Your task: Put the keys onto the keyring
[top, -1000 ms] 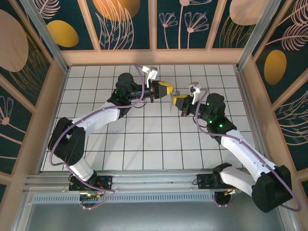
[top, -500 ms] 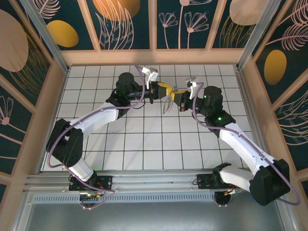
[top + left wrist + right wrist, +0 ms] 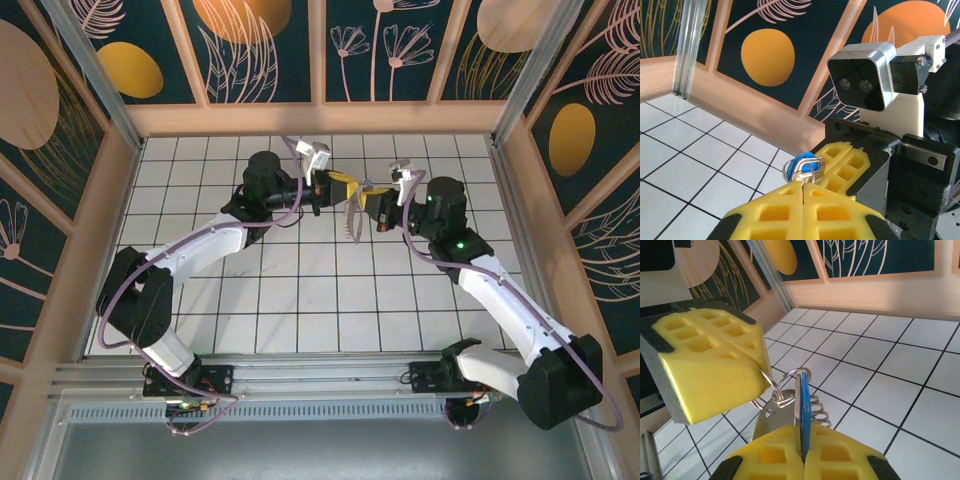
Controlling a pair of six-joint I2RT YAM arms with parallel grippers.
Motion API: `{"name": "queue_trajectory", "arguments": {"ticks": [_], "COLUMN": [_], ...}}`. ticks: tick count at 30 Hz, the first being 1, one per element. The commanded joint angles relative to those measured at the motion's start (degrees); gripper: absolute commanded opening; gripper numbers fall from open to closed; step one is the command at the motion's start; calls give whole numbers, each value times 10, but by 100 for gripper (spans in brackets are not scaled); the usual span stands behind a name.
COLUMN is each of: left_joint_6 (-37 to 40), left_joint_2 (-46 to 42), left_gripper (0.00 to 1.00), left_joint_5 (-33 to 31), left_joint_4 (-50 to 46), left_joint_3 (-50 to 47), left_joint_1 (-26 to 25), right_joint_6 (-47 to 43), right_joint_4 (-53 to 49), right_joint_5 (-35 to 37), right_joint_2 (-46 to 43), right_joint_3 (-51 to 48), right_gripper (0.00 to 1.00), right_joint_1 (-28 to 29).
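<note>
My left gripper [image 3: 350, 187] and right gripper [image 3: 366, 201] meet tip to tip above the middle of the far tiles. The left gripper [image 3: 802, 183] is shut on the keyring [image 3: 771, 388], pinching a thin wire ring at its yellow tips. The right gripper [image 3: 802, 432] is shut on the keys [image 3: 802, 400], with the blue head held edge-up between the pads. A loop of the wire ring sits over the top of the key's head [image 3: 807, 165]. A flat silver tag [image 3: 771, 424] and a small wire coil [image 3: 821, 409] hang from the rings, and the pale keyring [image 3: 349, 222] dangles below the grippers.
The white tiled floor [image 3: 300, 290] lies under both arms. Wooden-framed walls [image 3: 320, 118] with dark leaf panels close it in at the back and sides. The right wrist's camera housing [image 3: 862, 82] sits close in front of the left wrist.
The right gripper has shifted slightly, staying close to the left gripper. The hanging keyring has swung a little. The left arm has barely moved.
</note>
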Motion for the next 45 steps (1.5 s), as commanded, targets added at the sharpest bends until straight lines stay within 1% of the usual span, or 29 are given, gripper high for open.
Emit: {"name": "queue_trajectory", "arguments": {"ticks": [1,8,16,20,26,28,30,35,37,42,45], "left_joint_6": [8,1,0,3,1,-2,-5,-27,-38,-55,-63], "left_joint_2": [-16,-14,-14,-13,-14,-19,-23,-34,-42,-70,-88], "left_gripper": [0,0,0,0,0,0,1,43,54,67,70], "left_joint_5": [4,7,10,11,2,-19,-42,-91,-112,-186,-226], "left_joint_4": [6,14,12,10,14,17,17,42,49,46,41], "left_joint_3": [10,10,10,8,2,-3,-9,-31,-40,-62,-76], "left_joint_1": [-2,-2,-3,-4,-4,-4,-4,-4,-4,-4,-3], "right_joint_6": [-2,6,3,0,7,22,35,38,38,41,39], "right_joint_4": [2,10,17,16,2,-15,-27,-63,-72,-61,-51], "right_joint_5": [11,-8,-2,10,31,49,47,48,47,42,37], "right_joint_2": [-26,-16,19,20,9,10,12,32,53,100,137], "right_joint_3": [-15,-12,19,24,18,20,21,41,47,53,65], "right_gripper": [0,0,0,0,0,0,0,0,0,0,0], "right_joint_1": [-23,-18,20,22,1,-15,-33,-44,-48,-56,-61]}}
